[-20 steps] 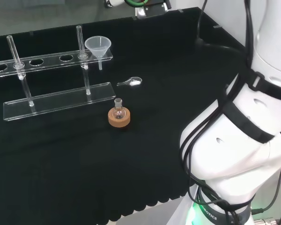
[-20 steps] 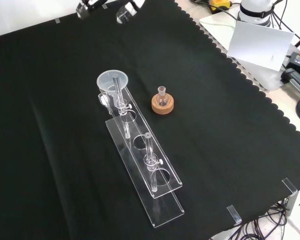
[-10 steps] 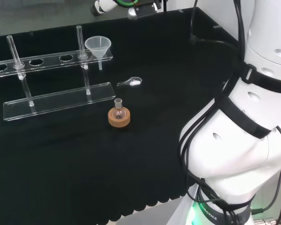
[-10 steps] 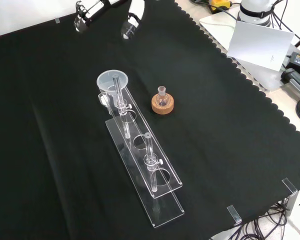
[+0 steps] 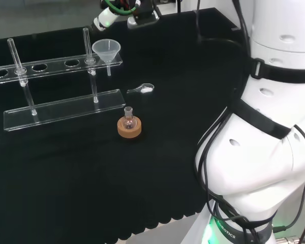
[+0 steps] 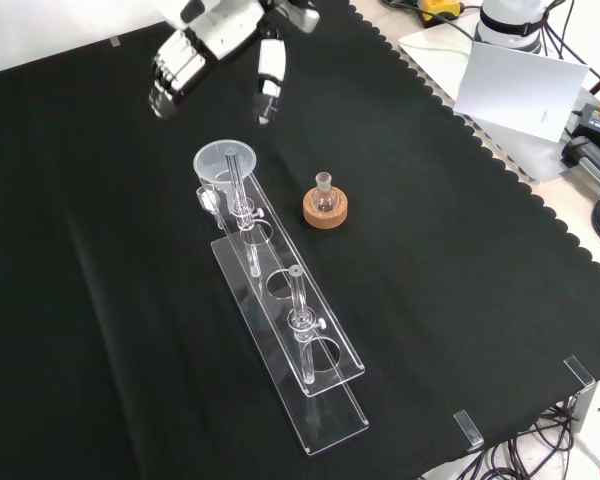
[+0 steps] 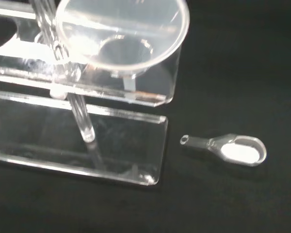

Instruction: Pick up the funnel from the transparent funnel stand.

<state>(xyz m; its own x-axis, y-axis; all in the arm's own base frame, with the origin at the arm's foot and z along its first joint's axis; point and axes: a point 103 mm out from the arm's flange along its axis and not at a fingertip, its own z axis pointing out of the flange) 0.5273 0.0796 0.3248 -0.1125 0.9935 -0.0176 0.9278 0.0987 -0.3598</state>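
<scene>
i see the funnel (image 6: 226, 165) sitting in the end hole of the stand (image 6: 310, 350), a clear cone with a wide round rim and a short narrow stem hanging below the upper shelf (image 7: 136, 94). in the front view the hand (image 6: 212, 40) hangs above and beyond it, fingers straight and spread apart, touching nothing. a small clear spoon (image 7: 230, 148) with white powder lies on the cloth near the stand's end. a little flask (image 6: 325, 196) stands on a cork ring (image 6: 326, 209) beside the stand.
</scene>
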